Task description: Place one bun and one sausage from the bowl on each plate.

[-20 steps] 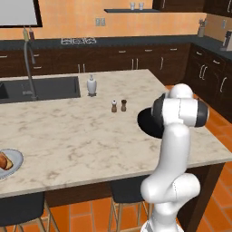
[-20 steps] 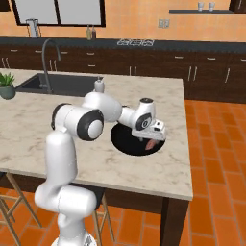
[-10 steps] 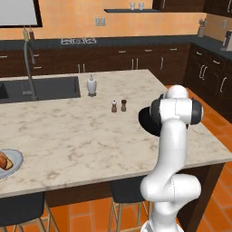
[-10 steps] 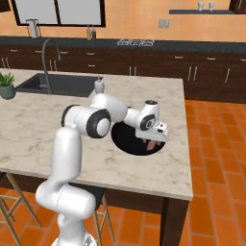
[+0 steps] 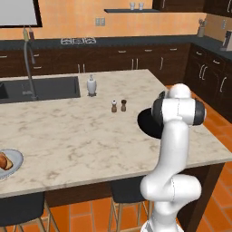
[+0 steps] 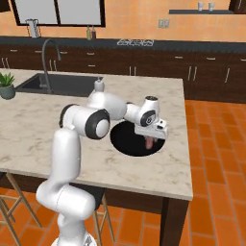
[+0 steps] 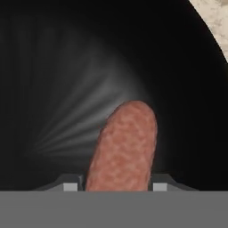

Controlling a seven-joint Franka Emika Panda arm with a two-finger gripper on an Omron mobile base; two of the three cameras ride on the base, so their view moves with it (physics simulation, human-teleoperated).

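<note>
The bowl (image 6: 126,143) is a wide black dish near the right end of the island counter; in the left base view the bowl (image 5: 146,123) is partly hidden behind my arm. My gripper (image 6: 150,139) reaches down into its right side. In the hand view the gripper (image 7: 116,186) is shut on a reddish-brown sausage (image 7: 124,142), a fingertip pressed to each of its sides, over the bowl's dark floor (image 7: 53,67). The sausage (image 6: 150,143) shows just under the hand. One plate (image 5: 17,158) lies at the counter's near left edge with orange-brown, bun-like food (image 5: 3,161) on it.
Two small shakers (image 5: 118,106) stand left of the bowl, and a white bottle (image 5: 91,85) stands farther back. The sink (image 5: 41,88) with its faucet (image 5: 29,68) is at the back left. A potted plant (image 6: 6,85) sits by the sink. The counter's right edge runs close to the bowl.
The jaws have closed from wide open onto the sausage. The hand has shifted slightly right and higher over the bowl.
</note>
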